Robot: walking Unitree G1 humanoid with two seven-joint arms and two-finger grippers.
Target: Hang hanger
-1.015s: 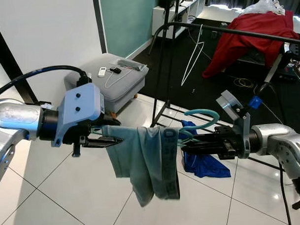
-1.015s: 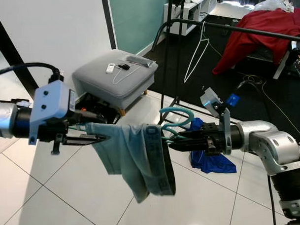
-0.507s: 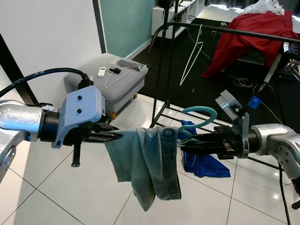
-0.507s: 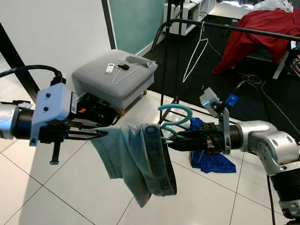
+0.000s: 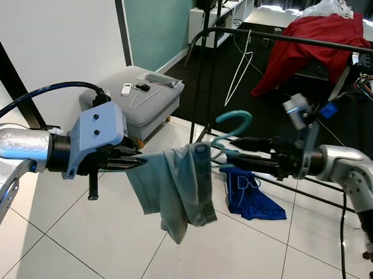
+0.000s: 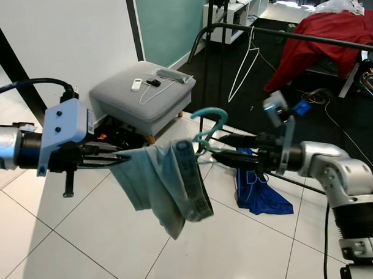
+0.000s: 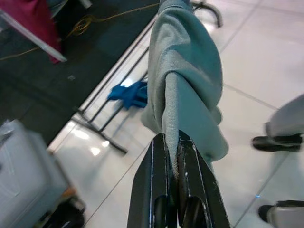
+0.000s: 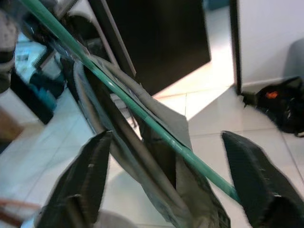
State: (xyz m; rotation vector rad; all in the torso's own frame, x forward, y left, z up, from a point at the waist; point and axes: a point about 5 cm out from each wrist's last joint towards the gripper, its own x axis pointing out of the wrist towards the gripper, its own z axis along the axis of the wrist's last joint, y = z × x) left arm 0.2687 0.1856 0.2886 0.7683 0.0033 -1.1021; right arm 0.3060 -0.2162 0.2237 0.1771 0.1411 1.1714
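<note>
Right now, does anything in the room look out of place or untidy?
Yes. A blue cloth lies crumpled on the white floor by the foot of the clothes rack, as if it had dropped. A red garment is slung in a heap over a piece of furniture behind the rack rather than hung on a hanger.

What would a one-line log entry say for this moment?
left pincer: shut on garment | right pincer: open around teal hanger | rack rail: not reached

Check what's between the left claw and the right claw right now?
The light blue shorts draped on the teal hanger span it in the eye views, pinched by the left claw; the right claw is open.
</note>
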